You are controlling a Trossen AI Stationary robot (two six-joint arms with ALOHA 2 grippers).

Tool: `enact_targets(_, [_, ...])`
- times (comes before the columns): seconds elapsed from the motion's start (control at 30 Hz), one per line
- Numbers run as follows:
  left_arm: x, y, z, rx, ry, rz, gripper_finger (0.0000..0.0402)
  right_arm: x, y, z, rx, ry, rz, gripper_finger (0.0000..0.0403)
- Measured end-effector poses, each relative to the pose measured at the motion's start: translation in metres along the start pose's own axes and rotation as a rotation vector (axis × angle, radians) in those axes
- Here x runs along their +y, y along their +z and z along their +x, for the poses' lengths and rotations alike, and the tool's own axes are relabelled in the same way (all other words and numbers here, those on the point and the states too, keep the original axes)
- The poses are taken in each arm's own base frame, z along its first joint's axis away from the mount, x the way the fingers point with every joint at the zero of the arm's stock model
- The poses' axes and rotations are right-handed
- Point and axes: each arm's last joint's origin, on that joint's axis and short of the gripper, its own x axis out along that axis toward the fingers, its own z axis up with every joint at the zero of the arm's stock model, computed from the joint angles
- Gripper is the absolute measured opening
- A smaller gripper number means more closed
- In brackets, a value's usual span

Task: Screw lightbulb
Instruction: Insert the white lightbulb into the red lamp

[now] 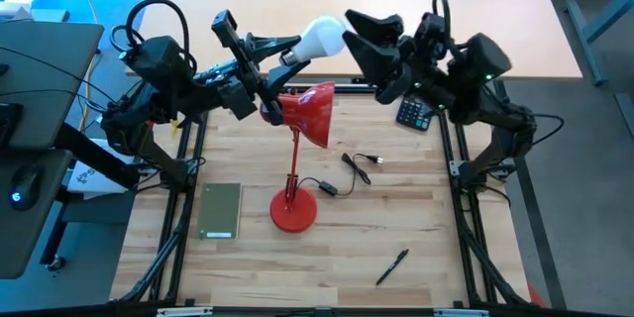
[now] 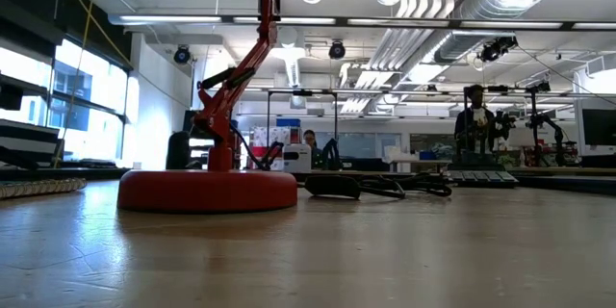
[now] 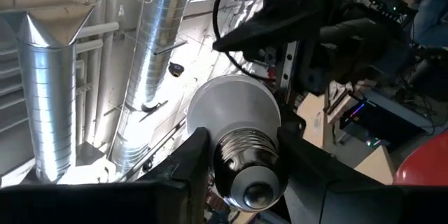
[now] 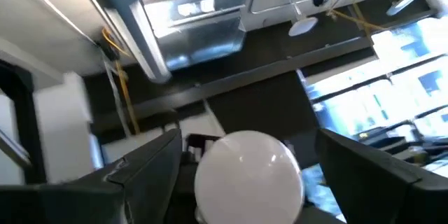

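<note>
Left gripper (image 1: pixel 280 54) is clamped on the bulb (image 1: pixel 319 39) at its screw base, held up in the air at the far side, just above the lamp (image 1: pixel 309 111) shade. Your right gripper (image 1: pixel 362 38) sits with fingers spread wide either side of the bulb's dome, not gripping.

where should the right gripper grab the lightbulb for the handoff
On the round white dome of the lightbulb, coming from the side away from the left gripper. The left gripper clamps the threaded base, so only the dome is free, and it already sits between the open fingers of the right gripper.
</note>
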Motion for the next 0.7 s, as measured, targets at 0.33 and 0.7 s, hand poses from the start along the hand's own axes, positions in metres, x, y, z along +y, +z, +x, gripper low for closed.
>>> enact_targets(0.33, [0.023, 0.003, -0.013, -0.006, 0.047, -0.228, 0.0122, -0.005, 0.035, -0.038, 0.207, 0.018, -0.004, 0.0321])
enact_targets(0.7, [0.04, 0.009, -0.047, -0.152, -0.164, -0.595, 0.0122, -0.003, 0.038, -0.047, 0.294, 0.124, 0.003, 0.0322])
